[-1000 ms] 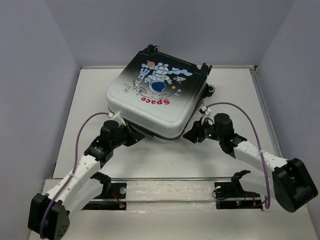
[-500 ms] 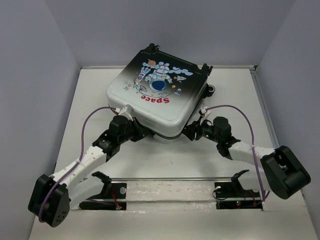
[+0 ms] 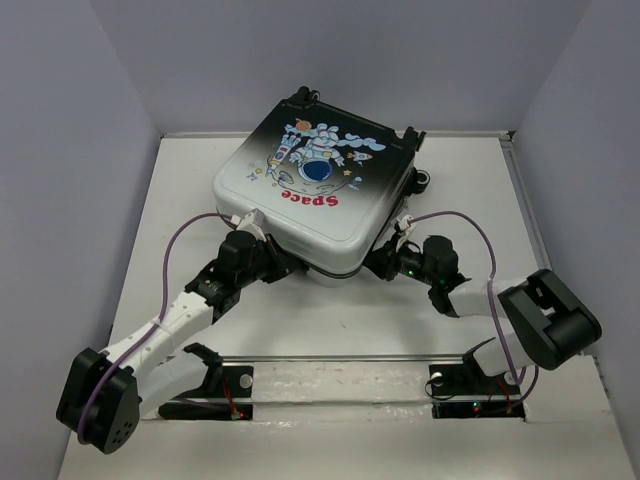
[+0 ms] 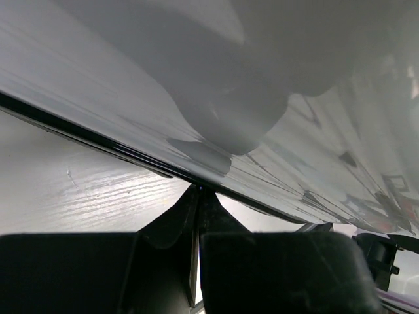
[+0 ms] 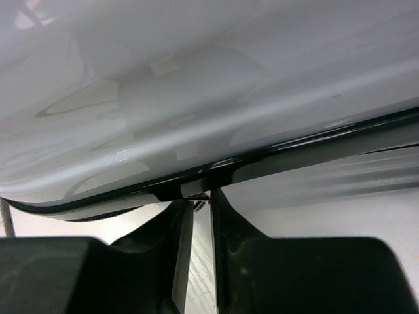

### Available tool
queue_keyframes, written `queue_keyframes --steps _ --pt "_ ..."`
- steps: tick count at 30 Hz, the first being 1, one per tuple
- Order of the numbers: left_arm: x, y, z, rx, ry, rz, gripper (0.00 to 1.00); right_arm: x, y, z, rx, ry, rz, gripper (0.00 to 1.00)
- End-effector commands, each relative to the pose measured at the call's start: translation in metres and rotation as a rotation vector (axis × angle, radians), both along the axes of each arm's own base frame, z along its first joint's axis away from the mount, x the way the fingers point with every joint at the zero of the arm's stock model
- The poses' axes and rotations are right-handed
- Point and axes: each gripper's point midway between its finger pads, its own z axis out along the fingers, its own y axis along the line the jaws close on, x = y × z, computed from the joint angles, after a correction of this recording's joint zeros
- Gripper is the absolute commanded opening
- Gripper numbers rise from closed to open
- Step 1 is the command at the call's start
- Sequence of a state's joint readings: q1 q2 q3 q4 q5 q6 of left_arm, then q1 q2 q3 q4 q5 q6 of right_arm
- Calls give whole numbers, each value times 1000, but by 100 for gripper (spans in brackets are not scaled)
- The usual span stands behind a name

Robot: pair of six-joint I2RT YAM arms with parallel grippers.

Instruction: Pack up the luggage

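Both arms have pushed in toward the luggage (image 3: 310, 190) since a second ago. The right arm's elbow has swung inward and away from the near edge, and the left arm's forearm reaches slightly further in. The luggage itself lies where it did.

In the wrist view, the left hand (image 4: 198, 191) has its two dark fingers pressed almost flat together, with only a hairline slit between them. Their tips meet in a point right at the black seam that runs along the pale shell. I cannot tell whether anything is caught between them.

The right hand (image 5: 196, 196) is narrow, with a slim gap showing down the length of its fingers. Its tips are also at the dark seam, where a small pale tab (image 5: 194, 188) sits. Whether the fingers pinch that tab cannot be told.

From above, each hand is tucked under the near rim of the upper shell, the left at the near-left side and the right at the near-right corner. The luggage lies flat toward the far middle of the white counter (image 3: 330, 320), turned at an angle. Its astronaut print and red "Space" lettering face up, and its white end is nearest the arms. A black caster wheel (image 3: 425, 180) shows at its right edge. A purple cable (image 3: 170, 262) loops along each arm.
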State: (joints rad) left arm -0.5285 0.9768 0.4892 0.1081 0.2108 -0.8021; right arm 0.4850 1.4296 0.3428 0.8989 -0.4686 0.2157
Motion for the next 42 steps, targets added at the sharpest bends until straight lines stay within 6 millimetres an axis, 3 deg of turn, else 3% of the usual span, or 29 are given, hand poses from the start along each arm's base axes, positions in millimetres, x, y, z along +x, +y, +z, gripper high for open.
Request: queue_keyframes --steps 1,3,9,10,11,12,13,14,16,18,19,21,23,25,27,28,31,32,33,34,36,39,40,42 --pt "11 -15 41 -85 -128 -33 12 11 10 68 172 -232 2 17" --pt "12 -16 44 -88 -134 -34 12 7 10 71 201 -223 9 7" --pt "19 -22 55 -113 -158 -31 12 -26 8 74 238 -178 6 7" --pt "22 -24 59 -128 -169 -30 12 -33 9 60 196 -122 9 7" --pt "24 -26 60 -135 -171 -30 12 -40 11 53 172 -96 10 7" --pt "26 -28 65 -144 -179 -30 12 -47 13 60 173 -105 13 7" --pt "28 -30 68 -155 -185 -29 11 -59 18 42 119 -49 12 7" --pt "30 -33 70 -156 -188 -31 11 -65 18 45 114 -46 11 7" --pt "33 -37 71 -167 -188 -29 11 -81 20 26 52 28 4 7" --pt "34 -41 74 -179 -193 -32 11 -92 24 26 44 54 16 7" --pt "37 -44 75 -189 -191 -32 11 -111 34 18 16 92 67 7" --pt "38 -50 80 -201 -197 -41 11 -128 46 15 -12 113 104 7" --pt "40 -56 81 -202 -198 -47 11 -137 61 14 -52 126 100 7" --pt "42 -59 85 -206 -207 -40 11 -154 87 26 -44 115 129 7" --pt "41 -62 85 -206 -208 -43 11 -162 105 18 -68 126 133 7" --pt "39 -65 84 -206 -202 -50 11 -155 121 20 -54 137 113 7" --pt "35 -68 81 -199 -195 -73 11 -132 141 31 -16 140 -5 7" --pt "35 -68 81 -190 -196 -74 11 -114 146 33 4 129 -106 7" --pt "34 -66 79 -179 -194 -72 11 -112 152 35 27 142 -110 7" --pt "32 -63 72 -152 -175 -66 11 -95 148 39 51 125 -217 7" --pt "31 -55 72 -107 -196 -58 13 -80 145 45 95 126 -318 7" --pt "30 -26 72 53 -219 -18 34 -69 131 49 151 121 -420 7" --pt "28 -11 71 109 -204 2 56 -74 118 44 170 146 -447 7" --pt "30 30 87 182 -235 74 76 -86 102 30 157 180 -410 7"
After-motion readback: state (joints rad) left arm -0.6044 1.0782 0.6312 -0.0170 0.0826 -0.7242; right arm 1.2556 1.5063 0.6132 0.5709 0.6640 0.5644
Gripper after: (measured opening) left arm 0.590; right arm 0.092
